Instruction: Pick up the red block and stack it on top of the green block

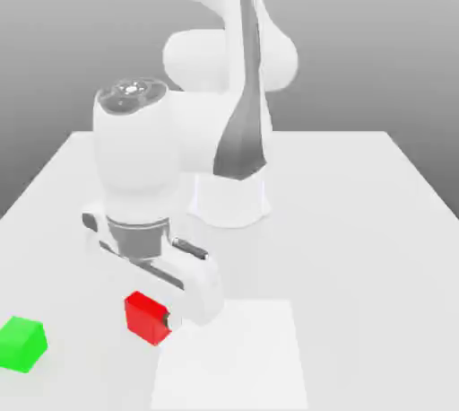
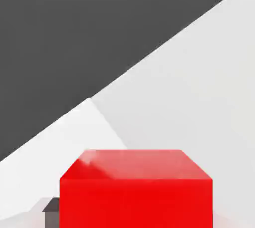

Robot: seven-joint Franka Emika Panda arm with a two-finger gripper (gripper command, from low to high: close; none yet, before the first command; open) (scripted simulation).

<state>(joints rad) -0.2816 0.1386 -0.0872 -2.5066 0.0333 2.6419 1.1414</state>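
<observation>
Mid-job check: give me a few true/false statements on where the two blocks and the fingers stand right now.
1. The fingers are shut on the red block. True.
2. The red block sits on top of the green block. False: the two blocks are apart, the green one nearer the exterior view's left.
3. The green block rests on the white table. True.
4. The green block is between the fingers. False: the red block is there.
5. Stacking is already finished. False: nothing is on the green block yet.

Your arm (image 1: 224, 50): glossy white rounded shells | dark grey strip down one link | grey wrist collar | white hand block.
</observation>
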